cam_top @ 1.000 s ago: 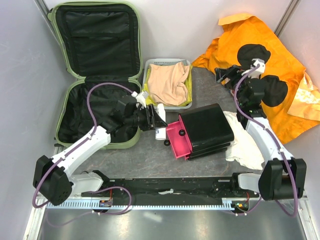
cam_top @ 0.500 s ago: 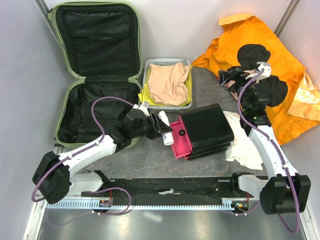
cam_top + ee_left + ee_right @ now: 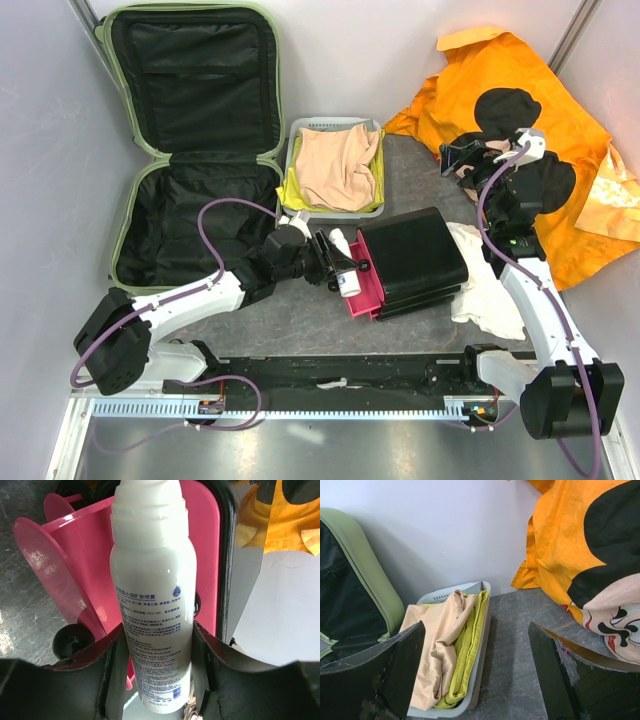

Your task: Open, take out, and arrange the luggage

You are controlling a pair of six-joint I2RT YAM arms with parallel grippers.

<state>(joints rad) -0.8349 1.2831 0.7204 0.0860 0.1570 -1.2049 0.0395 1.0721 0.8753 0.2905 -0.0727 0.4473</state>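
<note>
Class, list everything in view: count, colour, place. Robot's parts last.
suitcase: one, pale green, black lining, open, far left.
mesh basket: one, white, beside suitcase.
cloths: two, beige and yellow-green, in basket.
drawer box: one, black, pink drawers, centre.
bottle: one, white, at the open drawer.
printed cloth: one, orange and black, far right.
white cloth: one, right of box.
left gripper: black, jaws shut on bottle.
right gripper: black, jaws open, by printed cloth.
</note>
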